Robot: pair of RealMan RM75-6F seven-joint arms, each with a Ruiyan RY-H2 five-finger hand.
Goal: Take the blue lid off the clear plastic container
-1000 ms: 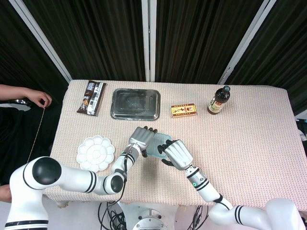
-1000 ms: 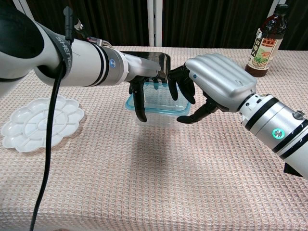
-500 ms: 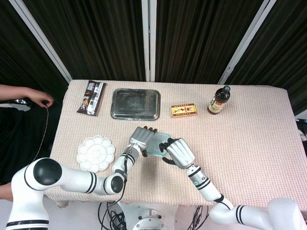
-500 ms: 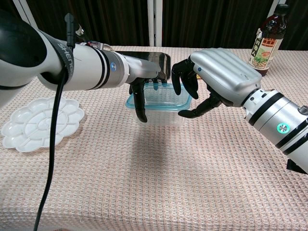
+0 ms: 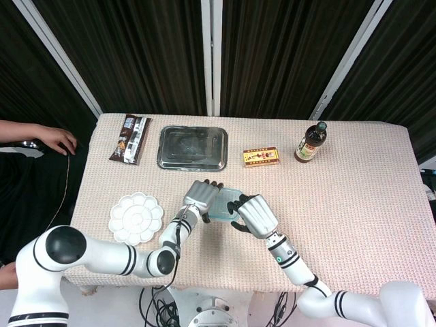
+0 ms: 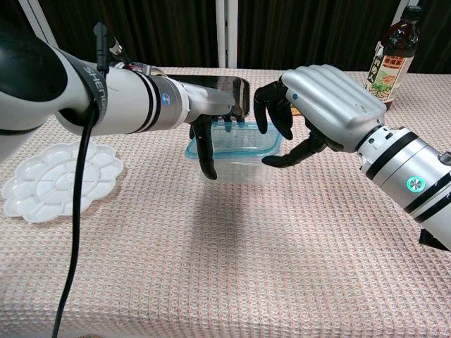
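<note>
Tabletop (image 6: 232, 246): lidded clear plastic container (image 6: 236, 165)

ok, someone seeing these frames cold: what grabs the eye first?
Both robot hands meeting at the clear plastic container near the table's front middle: the left hand braces its left side, fingers running down the wall, while the right hand hooks its fingers over the right edge of the blue lid, which looks tilted up on that side. After that, the metal tray and dark bottle along the far edge.

a lab-like test booth: black curtains (image 5: 272, 54) ring a cloth-covered table (image 5: 354, 184) of assorted props
</note>
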